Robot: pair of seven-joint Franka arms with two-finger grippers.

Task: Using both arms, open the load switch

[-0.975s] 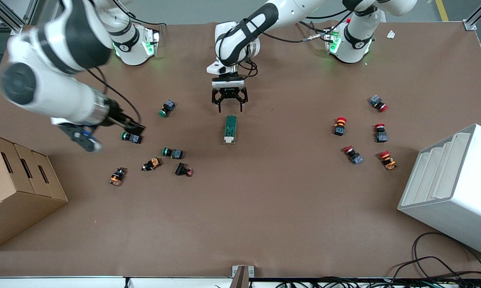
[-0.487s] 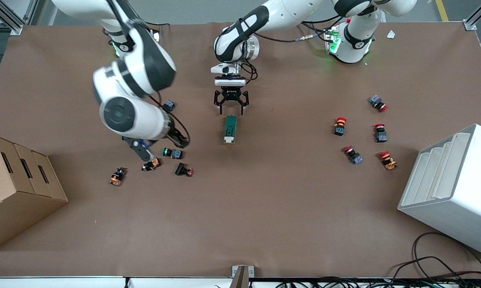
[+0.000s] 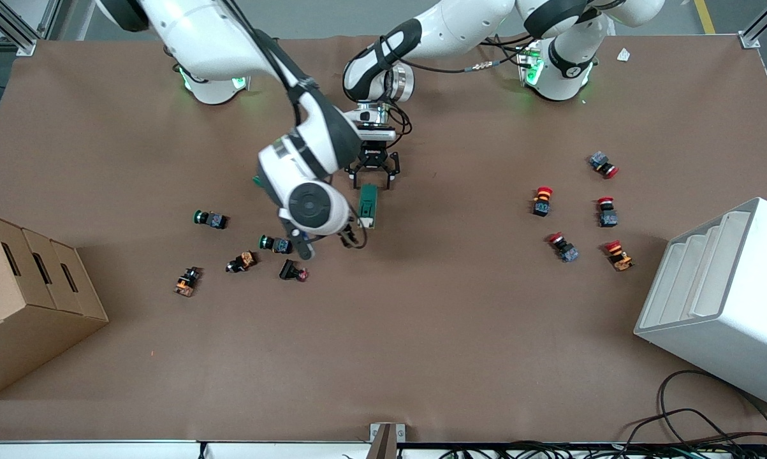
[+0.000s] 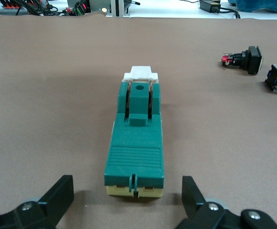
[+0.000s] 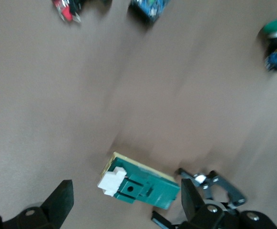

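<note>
Near the middle of the brown tabletop [image 3: 421, 331] lies the load switch [image 3: 368, 205], a small dark-green rectangular block with a white lever piece at the end nearer the front camera. It lies flat, its long axis running between the robots' bases and that camera.

The left hand [image 3: 372, 173] hangs low at the switch's end nearer the bases. Its fingers [image 4: 57, 195] are spread wider than the block, one off each corner of that end, with bare tabletop showing between each finger and the block; they do not touch it.

The right hand [image 3: 322, 242] is up over the tabletop just beside the switch's lever end, toward the right arm's end of the table. Its fingers [image 5: 62, 200] stand apart and hold nothing.

A cluster of small green-capped and red-capped push buttons [image 3: 275, 243] lies near the right hand, toward the right arm's end. More red-capped push buttons [image 3: 574, 210] lie well apart toward the left arm's end.

A brown cardboard box [image 3: 20, 299] and a white stepped bin [image 3: 721, 299] sit at the two ends. The wide strip nearest the front camera is bare.
</note>
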